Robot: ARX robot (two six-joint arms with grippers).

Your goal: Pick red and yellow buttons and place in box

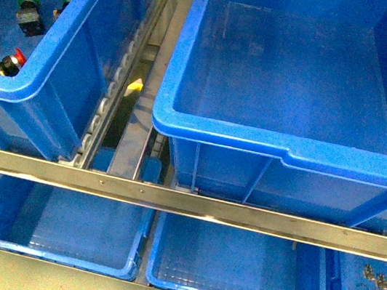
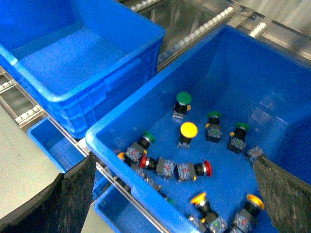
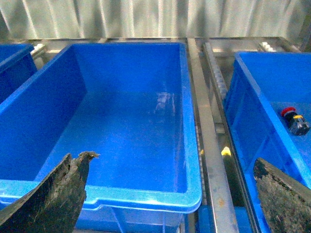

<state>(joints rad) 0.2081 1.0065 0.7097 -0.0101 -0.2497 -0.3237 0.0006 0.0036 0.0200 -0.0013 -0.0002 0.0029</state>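
Left gripper (image 2: 172, 162) and right gripper (image 3: 171, 159) both hang spread, pinching nothing. Yellow button (image 2: 188, 130) and red button (image 2: 207, 168) lie among green buttons (image 2: 183, 98) in a crate (image 2: 141, 94), beside the box (image 3: 146, 199).

Jaws black, rough-textured, scuffed grey along edges.

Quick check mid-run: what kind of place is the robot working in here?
Most likely an industrial parts-picking or kitting station, not a home. Deep blue plastic crates sit on metal roller rails, one crate holds loose push-button switches, and shallow trays line the shelf below.
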